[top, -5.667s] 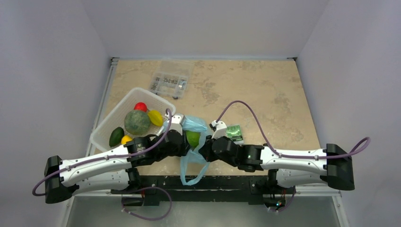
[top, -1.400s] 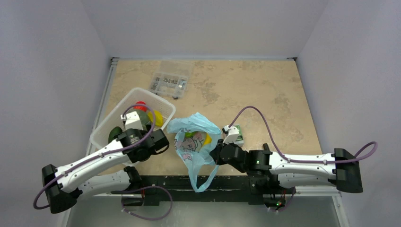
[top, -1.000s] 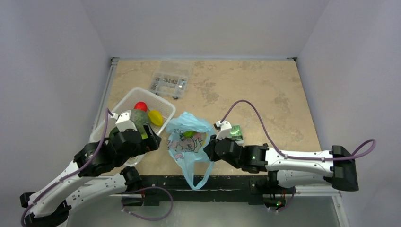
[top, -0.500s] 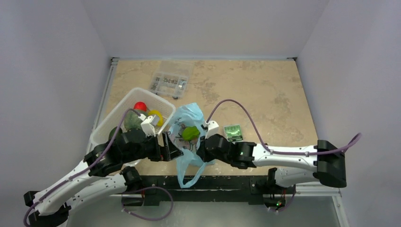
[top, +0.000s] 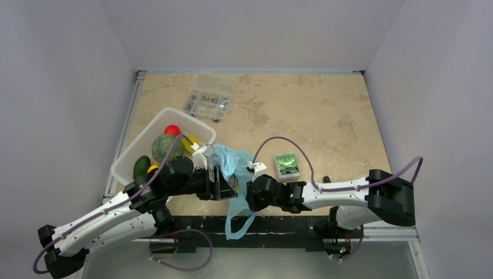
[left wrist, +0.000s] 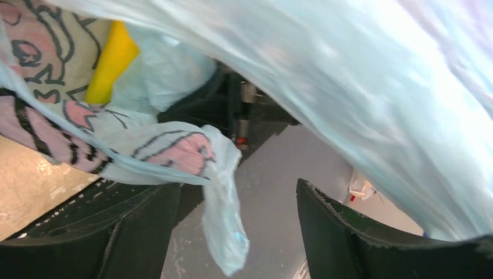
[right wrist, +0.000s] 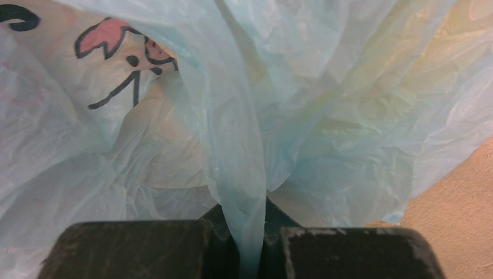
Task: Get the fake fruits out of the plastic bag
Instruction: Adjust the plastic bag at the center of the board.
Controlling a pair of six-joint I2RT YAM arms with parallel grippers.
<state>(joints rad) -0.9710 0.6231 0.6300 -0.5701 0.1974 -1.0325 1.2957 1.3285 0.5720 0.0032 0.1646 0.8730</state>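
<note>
The light-blue plastic bag (top: 234,161) stands bunched at the near middle of the table, one loop handle (top: 235,224) hanging over the front edge. My right gripper (top: 248,193) is shut on a fold of the plastic bag (right wrist: 247,221). My left gripper (top: 222,182) is at the bag's left side, open, with a loose strip of bag (left wrist: 224,224) dangling between its fingers (left wrist: 349,244). A yellow fruit (left wrist: 113,61) shows inside the bag beside the cartoon print. In the top view the bag's contents are hidden by the left gripper.
A white mesh basket (top: 127,158) at the left holds a red fruit (top: 171,129), a big green one (top: 164,146), a yellow one (top: 192,141) and a dark green one (top: 141,167). A clear compartment box (top: 209,99) sits behind. A small green box (top: 286,164) lies right of the bag.
My left arm swung from the basket to the bag, its jaws widening around the bag's edge. The right gripper moved down with the bag. The green fruit seen in the bag is now covered.
</note>
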